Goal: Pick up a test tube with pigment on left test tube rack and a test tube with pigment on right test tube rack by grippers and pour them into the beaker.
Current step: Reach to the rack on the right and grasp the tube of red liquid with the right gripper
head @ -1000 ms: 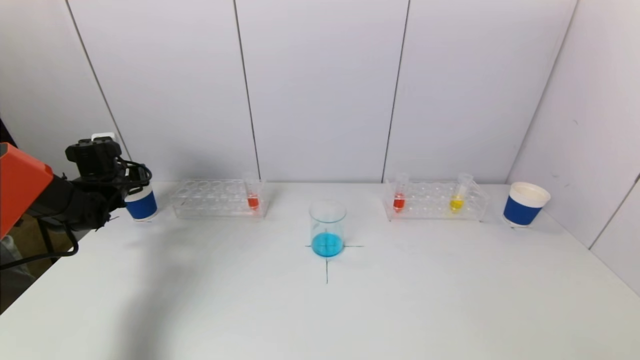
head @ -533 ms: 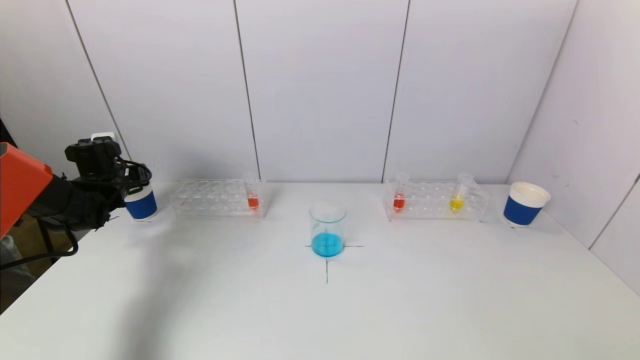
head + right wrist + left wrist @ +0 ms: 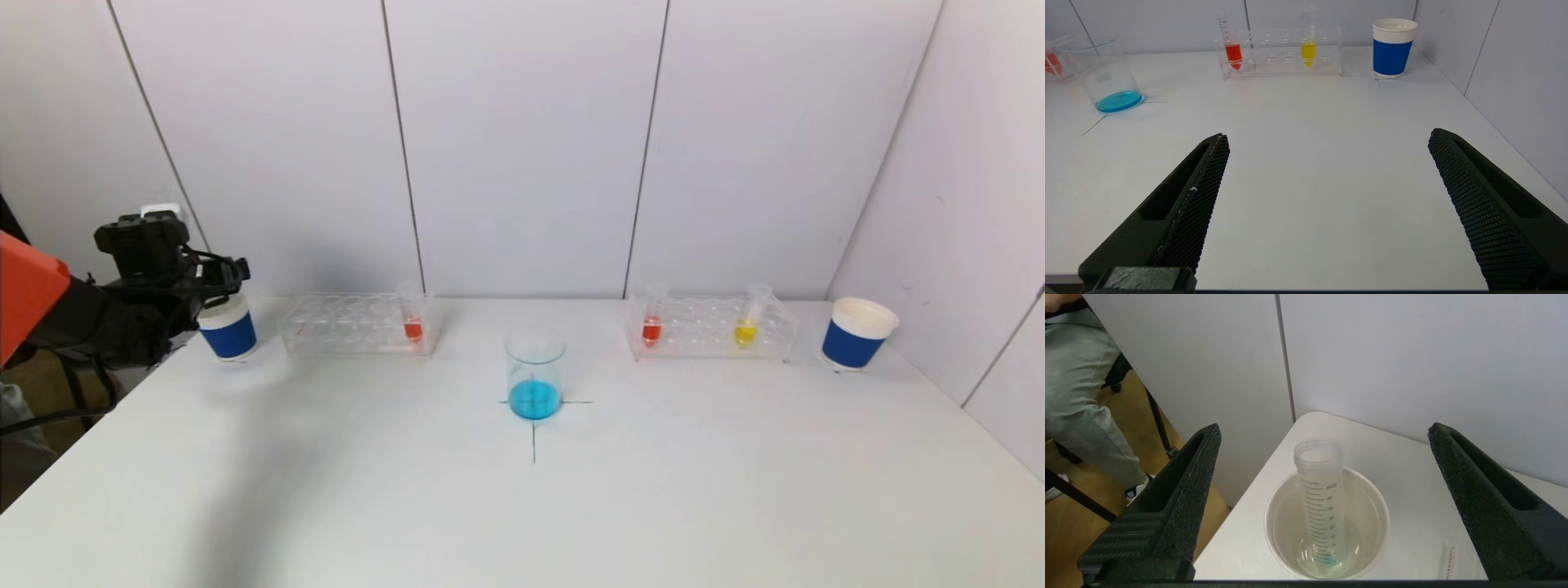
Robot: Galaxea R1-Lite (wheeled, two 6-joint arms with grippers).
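My left gripper [image 3: 1325, 428] is open above the blue paper cup [image 3: 229, 334] at the table's far left. An emptied test tube [image 3: 1322, 498] stands free in that cup [image 3: 1386, 516], with a trace of teal at its tip. The left rack [image 3: 343, 327] holds one red-pigment tube [image 3: 413, 323]. The right rack [image 3: 710, 328] holds a red tube [image 3: 651, 323] and a yellow tube [image 3: 746, 325]. The beaker [image 3: 535, 371] stands in the middle with blue liquid in it. My right gripper [image 3: 1327, 136] is open and empty over bare table, well short of the right rack [image 3: 1282, 61].
A second blue paper cup [image 3: 857, 333] stands at the far right beside the right rack. A black cross is marked on the table under the beaker. Walls close the back and right sides. The table's left edge lies just beyond the left cup.
My left gripper has opened and let go of the emptied tube, which now stands in the left cup. The left arm has lifted a little. The right arm has not moved.
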